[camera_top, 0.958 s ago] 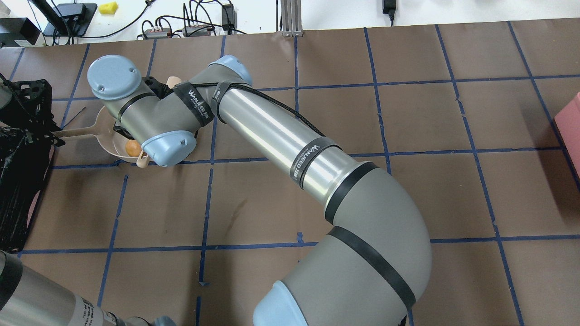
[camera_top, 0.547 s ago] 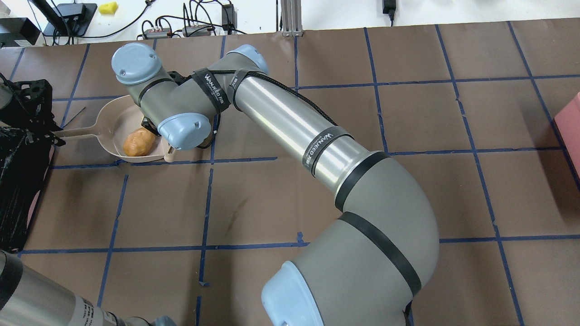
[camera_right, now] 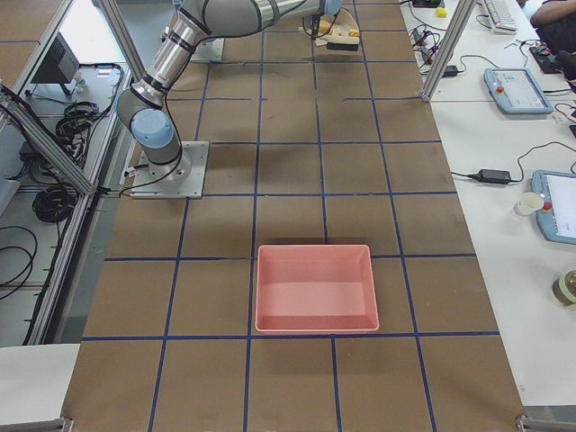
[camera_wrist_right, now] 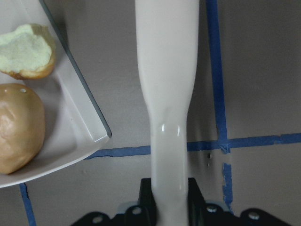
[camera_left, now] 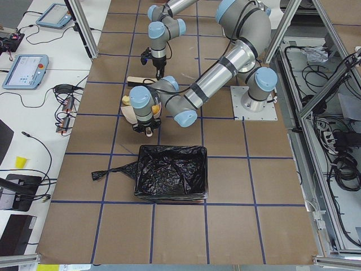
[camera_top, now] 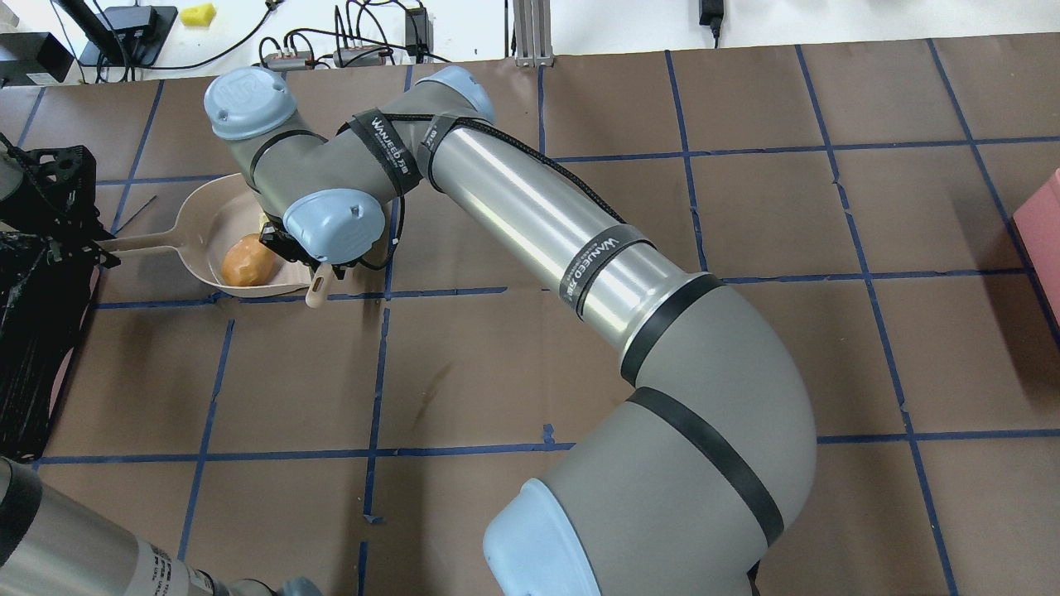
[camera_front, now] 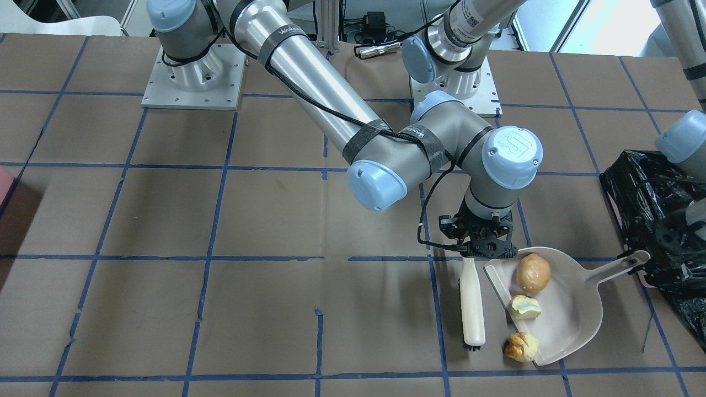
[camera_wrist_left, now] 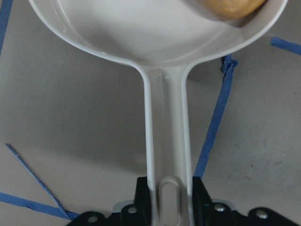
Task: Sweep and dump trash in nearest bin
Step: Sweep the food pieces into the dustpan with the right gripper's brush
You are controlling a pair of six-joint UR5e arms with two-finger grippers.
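The pale dustpan (camera_front: 573, 309) lies on the table. In it are the tan potato-like oval (camera_front: 533, 272) and the yellow-green bitten chunk (camera_front: 524, 306). The golden bread-like lump (camera_front: 521, 347) sits at the pan's front lip. My left gripper (camera_wrist_left: 167, 200) is shut on the dustpan handle (camera_wrist_left: 167, 132). My right gripper (camera_front: 475, 255) is shut on the white brush handle (camera_front: 472, 309), which lies just outside the pan's lip. The right wrist view shows that handle (camera_wrist_right: 167, 94), the chunk (camera_wrist_right: 26, 52) and the oval (camera_wrist_right: 19, 127). The black-bagged bin (camera_front: 656, 220) stands behind the pan's handle.
A pink tray (camera_right: 315, 288) stands far off at the table's other end. The bin (camera_left: 169, 178) sits at the table's left end, next to my left arm. The brown table with blue tape lines (camera_top: 580, 372) is bare in the middle. Cables lie past the far edge.
My right wrist has swung to the right, away from over the dustpan, taking the brush out past the pan's lip. The tan oval now shows whole. The left gripper and pan have not moved.
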